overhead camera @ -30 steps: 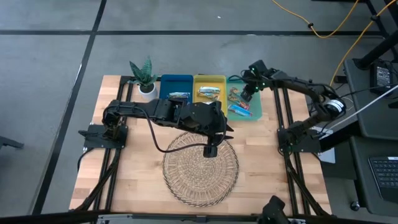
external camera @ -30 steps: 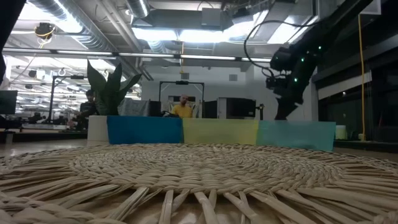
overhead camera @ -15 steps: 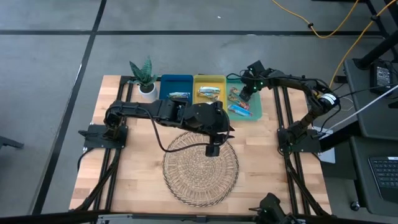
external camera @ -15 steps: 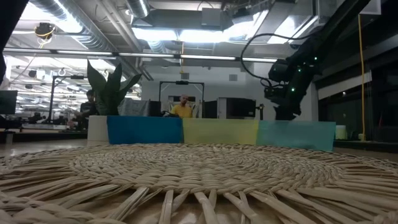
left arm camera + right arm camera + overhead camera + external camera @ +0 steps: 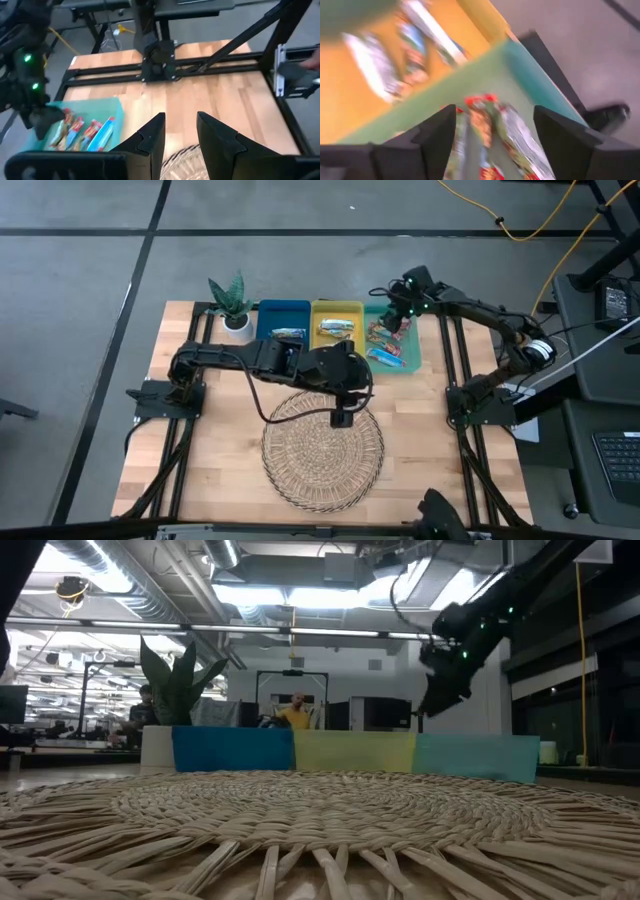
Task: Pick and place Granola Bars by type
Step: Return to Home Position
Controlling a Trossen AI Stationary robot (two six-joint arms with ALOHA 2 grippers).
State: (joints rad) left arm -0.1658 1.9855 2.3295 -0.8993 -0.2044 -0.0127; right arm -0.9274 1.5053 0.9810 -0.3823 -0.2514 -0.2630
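The granola bars (image 5: 385, 345) lie in the blue tray (image 5: 283, 308), yellow tray (image 5: 337, 307) and green tray (image 5: 412, 352). Above the green tray the right claw (image 5: 397, 320) hangs wide and empty. The left claw (image 5: 341, 418), slightly parted, hovers over the woven mat (image 5: 322, 455). Sorting seems unfinished; next, both arms should reach over the trays, clearing the tray walls.

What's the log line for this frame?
right gripper: open, empty, above green tray | left gripper: open, empty, over woven mat | granola bars: in trays, none held

right gripper (image 5: 432, 700) now higher above green tray (image 5: 470, 758)
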